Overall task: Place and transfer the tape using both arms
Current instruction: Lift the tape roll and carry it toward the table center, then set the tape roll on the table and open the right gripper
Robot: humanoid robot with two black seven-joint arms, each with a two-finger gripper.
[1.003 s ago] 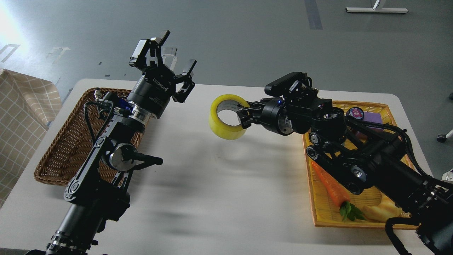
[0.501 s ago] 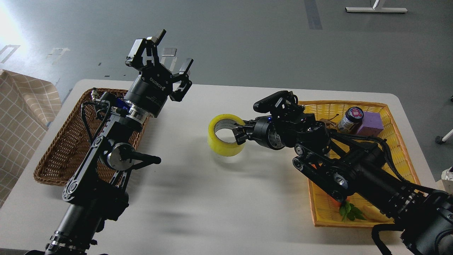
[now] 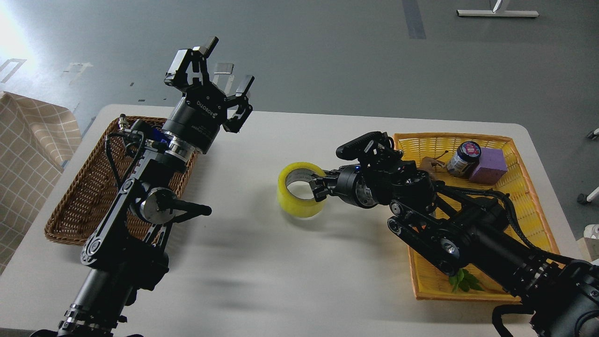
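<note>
The tape is a yellow roll with a grey-white core, at the middle of the white table, resting on it or just above it. My right gripper is shut on the roll's right wall, one finger inside the core and one outside. My left gripper is open and empty, raised high above the table's far left, well apart from the tape.
A brown wicker basket lies at the left under my left arm. A yellow basket at the right holds a dark jar, a purple block and green leaves. A checked cloth hangs at the far left.
My right gripper has lowered the tape from mid-air down to the table's middle, with the arm dropping and uncovering the jar and block. My left gripper has stayed almost still, still open.
</note>
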